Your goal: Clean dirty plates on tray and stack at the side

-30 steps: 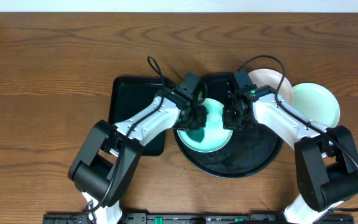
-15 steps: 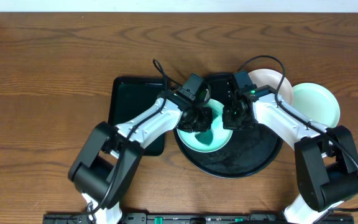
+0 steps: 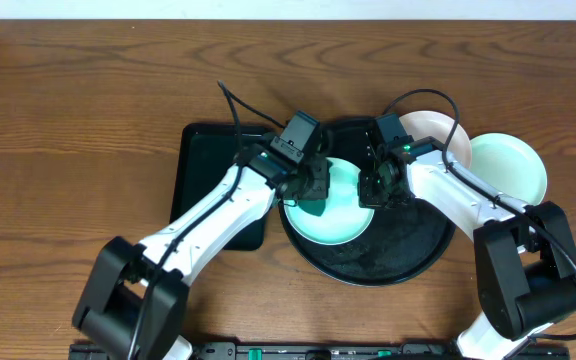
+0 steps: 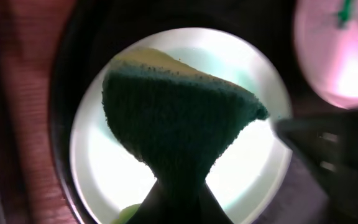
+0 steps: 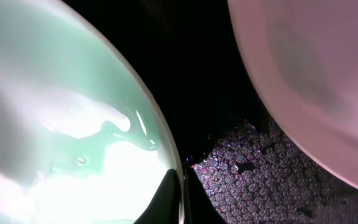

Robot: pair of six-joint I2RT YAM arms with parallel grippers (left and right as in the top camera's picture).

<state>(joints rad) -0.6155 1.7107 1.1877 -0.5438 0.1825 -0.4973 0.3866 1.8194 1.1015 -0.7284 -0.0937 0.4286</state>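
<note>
A pale mint plate (image 3: 336, 208) lies in the left half of the round black tray (image 3: 398, 262). My left gripper (image 3: 308, 185) is above its left part, shut on a dark green sponge with a yellow back (image 4: 179, 118) that is held above the plate (image 4: 101, 162). A small green smear (image 4: 128, 215) shows at the plate's near edge. The right gripper (image 3: 378, 190) is shut on the plate's right rim, one finger on each side of it (image 5: 182, 199). A pink plate (image 3: 436, 132) sits at the tray's back right. Another mint plate (image 3: 509, 165) rests on the table to the right.
A smaller black rectangular tray (image 3: 206, 165) lies left of the round tray, under the left arm. The round tray's bare floor (image 5: 272, 180) is wet and speckled. Brown wooden table (image 3: 78, 120) surrounds everything.
The left gripper has raised the sponge above the plate's left part, and the left arm has swung outward. The right gripper and plate have stayed put.
</note>
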